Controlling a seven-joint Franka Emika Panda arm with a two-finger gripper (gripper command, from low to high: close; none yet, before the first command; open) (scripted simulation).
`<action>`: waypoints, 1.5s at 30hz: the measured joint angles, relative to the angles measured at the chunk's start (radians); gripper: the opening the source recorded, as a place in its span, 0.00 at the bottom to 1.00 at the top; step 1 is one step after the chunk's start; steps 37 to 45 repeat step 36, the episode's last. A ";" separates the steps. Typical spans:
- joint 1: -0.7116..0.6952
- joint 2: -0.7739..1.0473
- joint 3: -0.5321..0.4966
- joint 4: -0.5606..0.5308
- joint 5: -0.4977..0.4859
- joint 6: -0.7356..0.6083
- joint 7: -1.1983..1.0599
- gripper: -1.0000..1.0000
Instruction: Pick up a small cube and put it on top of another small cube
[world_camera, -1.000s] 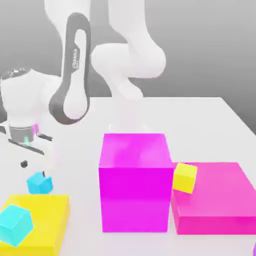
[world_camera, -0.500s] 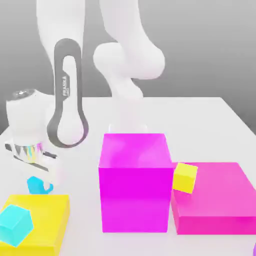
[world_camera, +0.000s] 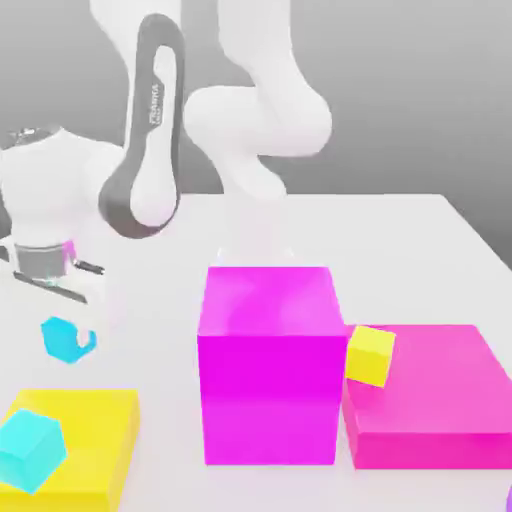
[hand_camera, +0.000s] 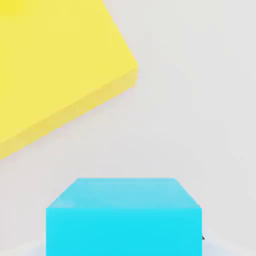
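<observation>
My gripper (world_camera: 72, 335) is shut on the small cube (world_camera: 56, 336), a saturated cyan one, and holds it a little above the white table at the exterior view's left. In the hand view the same small cube (hand_camera: 124, 216) sits close in front of the camera, with the flat yellow block (hand_camera: 50, 65) to its upper left. A paler cyan cube (world_camera: 30, 450) rests on that yellow block (world_camera: 95, 430), nearer the front than the gripper. A small yellow cube (world_camera: 370, 355) leans tilted on the edge of the flat magenta block (world_camera: 430, 400).
A big magenta cube (world_camera: 268, 365) stands in the middle, between the gripper and the flat magenta block. The arm's white links rise behind it. The table's edge (world_camera: 480, 240) runs along the exterior view's right.
One second ago the gripper stood open above the small cube on the table. It came down, shut on it, and has lifted it up and slightly left.
</observation>
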 joint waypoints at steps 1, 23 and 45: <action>0.030 0.009 0.019 0.031 -0.003 -0.016 0.005 0.00; 0.590 0.286 0.477 0.579 -0.175 -0.325 0.129 0.00; 0.656 0.385 0.494 0.628 -0.216 -0.293 0.149 1.00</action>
